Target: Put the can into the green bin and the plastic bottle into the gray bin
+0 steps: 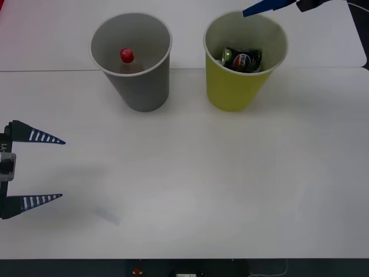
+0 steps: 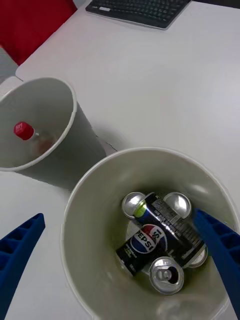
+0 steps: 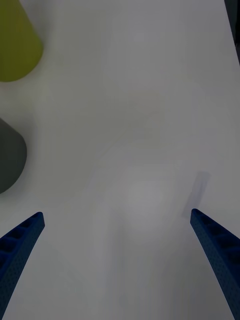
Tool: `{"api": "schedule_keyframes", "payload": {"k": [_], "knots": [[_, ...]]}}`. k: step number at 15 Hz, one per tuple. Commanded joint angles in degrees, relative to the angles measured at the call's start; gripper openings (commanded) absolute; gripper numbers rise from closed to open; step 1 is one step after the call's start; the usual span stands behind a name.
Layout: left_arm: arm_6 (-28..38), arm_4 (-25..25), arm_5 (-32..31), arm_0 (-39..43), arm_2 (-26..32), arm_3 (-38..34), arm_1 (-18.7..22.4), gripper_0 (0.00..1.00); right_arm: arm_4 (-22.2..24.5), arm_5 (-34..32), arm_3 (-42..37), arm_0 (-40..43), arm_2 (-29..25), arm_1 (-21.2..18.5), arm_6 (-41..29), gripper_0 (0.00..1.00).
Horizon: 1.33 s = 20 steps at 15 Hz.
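Looking from the front, the can (image 1: 247,60) is seen lying inside the green bin (image 1: 236,92), and the plastic bottle (image 1: 128,61) is stood in the gray bin (image 1: 141,86). The left gripper (image 1: 57,168) is parked wide open over the table (image 1: 219,184). In the right wrist view, the right gripper (image 2: 120,245) is spread open above the green bin, nothing held. In the left wrist view, open fingers (image 3: 20,240) are shown over bare table.

Left gripper (image 1: 62,168) low at near left, fingers spread; right gripper (image 2: 120,260) raised, apparently wide apart.
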Motion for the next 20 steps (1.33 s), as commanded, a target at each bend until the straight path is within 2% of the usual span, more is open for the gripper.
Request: {"api": "schedule_keyframes", "payload": {"k": [1, 6, 11, 16, 20], "knots": [[0.00, 0.00, 0.00, 0.00, 0.00, 0.00, 0.00, 1.00, -6.41, 0.01, -4.16, 3.68, -0.23, -3.58, 2.92, 1.00], [0.00, 0.00, 0.00, 0.00, 0.00, 0.00, 0.00, 1.00, -9.84, -0.08, -18.92, 13.52, -3.65, -9.20, 5.29, 1.00], [0.00, 0.00, 0.00, 0.00, 0.00, 0.00, 0.00, 1.00, -17.22, -0.08, -28.68, 27.94, -9.28, -13.86, 19.27, 1.00], [0.00, 0.00, 0.00, 0.00, 0.00, 0.00, 0.00, 1.00, -18.28, -0.08, -37.29, 41.47, -16.40, -15.53, 29.99, 1.00], [0.00, 0.00, 0.00, 0.00, 0.00, 0.00, 0.00, 1.00, -18.54, -0.08, -40.37, 49.73, -19.65, -15.62, 37.11, 1.00]]}}
